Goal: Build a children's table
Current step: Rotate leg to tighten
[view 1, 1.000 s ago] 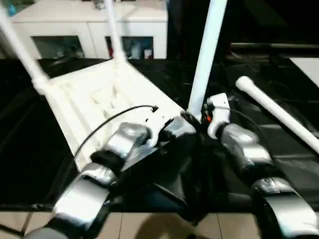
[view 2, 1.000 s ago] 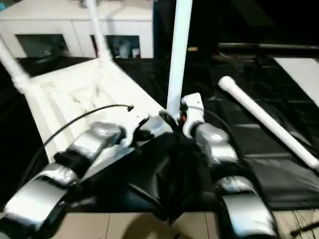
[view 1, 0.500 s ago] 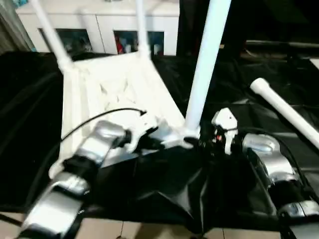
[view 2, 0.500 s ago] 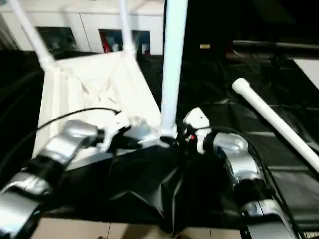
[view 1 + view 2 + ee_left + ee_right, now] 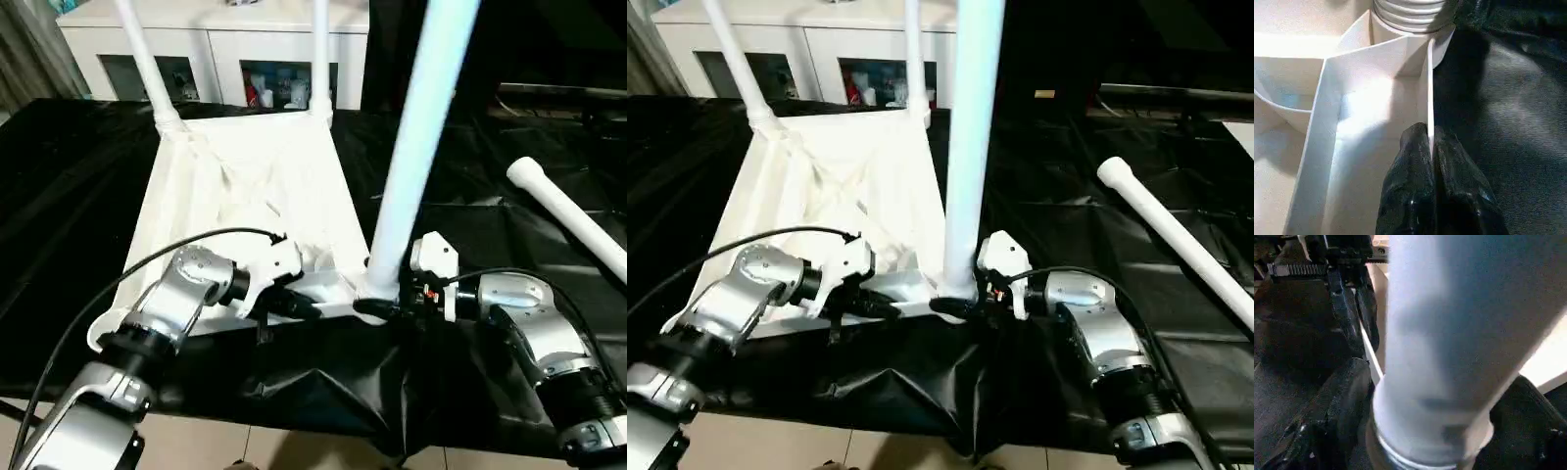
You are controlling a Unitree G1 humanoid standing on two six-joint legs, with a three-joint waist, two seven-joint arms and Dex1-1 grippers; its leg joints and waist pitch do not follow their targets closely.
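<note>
The table lies upside down on a black cloth (image 5: 88, 196), its tabletop (image 5: 245, 186) showing the ribbed underside, with two legs already standing in the far corner sockets: the far-left leg (image 5: 137, 54) and the far-right leg (image 5: 320, 49). A third leg (image 5: 416, 147) stands in the near corner socket on the robot's right, and a fourth, the loose leg (image 5: 568, 220), lies on the cloth well apart to the right. The left gripper (image 5: 1430, 144) is pinched tight on the thin upright rim of the tabletop just beside that near socket, one finger on each face of the wall. The right gripper (image 5: 384, 305) has its fingers (image 5: 1344, 396) spread wide around the base of the third leg, one on either side; whether they press on it I cannot tell. The step in hand looks like seating this leg. To do it well, the left grip should stay firm so the tabletop cannot slide or twist on the slippery cloth, while the right drives the leg straight along the socket's axis rather than levering it sideways. The ribbed collar visible at the socket suggests the leg may need to go deeper or turn; keeping it upright matters most, since a tilted tube would likely bind. The near-left socket then waits for the loose leg.
</note>
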